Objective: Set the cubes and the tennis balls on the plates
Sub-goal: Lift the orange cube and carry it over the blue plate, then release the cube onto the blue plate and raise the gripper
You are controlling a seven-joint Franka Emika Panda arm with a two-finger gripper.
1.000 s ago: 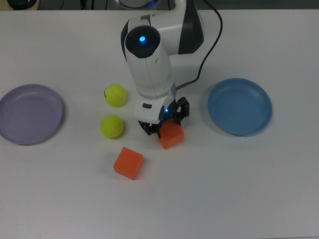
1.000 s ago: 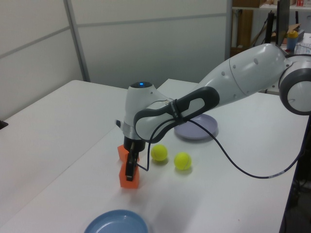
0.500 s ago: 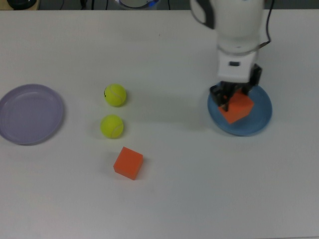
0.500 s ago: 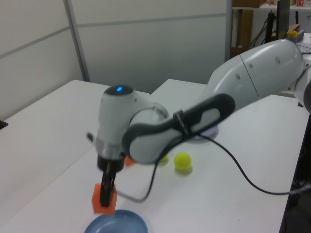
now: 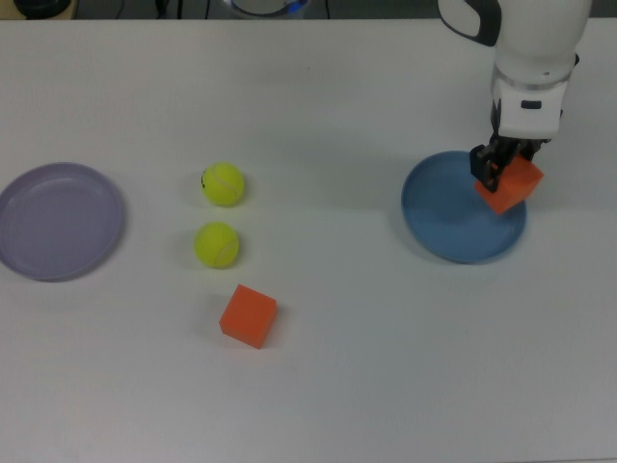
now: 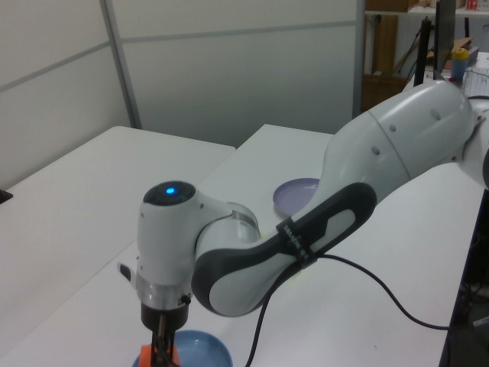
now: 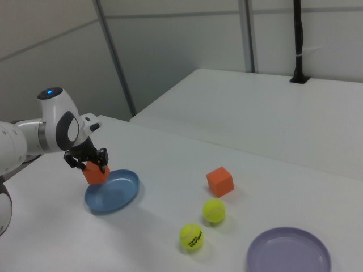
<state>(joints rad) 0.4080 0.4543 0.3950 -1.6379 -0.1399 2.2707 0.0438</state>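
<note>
A matte orange cube [image 5: 508, 183] is being held clamped in the claw [image 5: 505, 166], now carried past the round blue plate's [image 5: 453, 231] centre to its rim; release is pending.

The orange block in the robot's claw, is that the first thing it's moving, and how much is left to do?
Nothing sits on a plate yet. The claw holds one orange cube above the far edge of the blue plate, not yet set down. Left on the table: the other cube, two tennis balls, and the lavender plate is empty.
</note>
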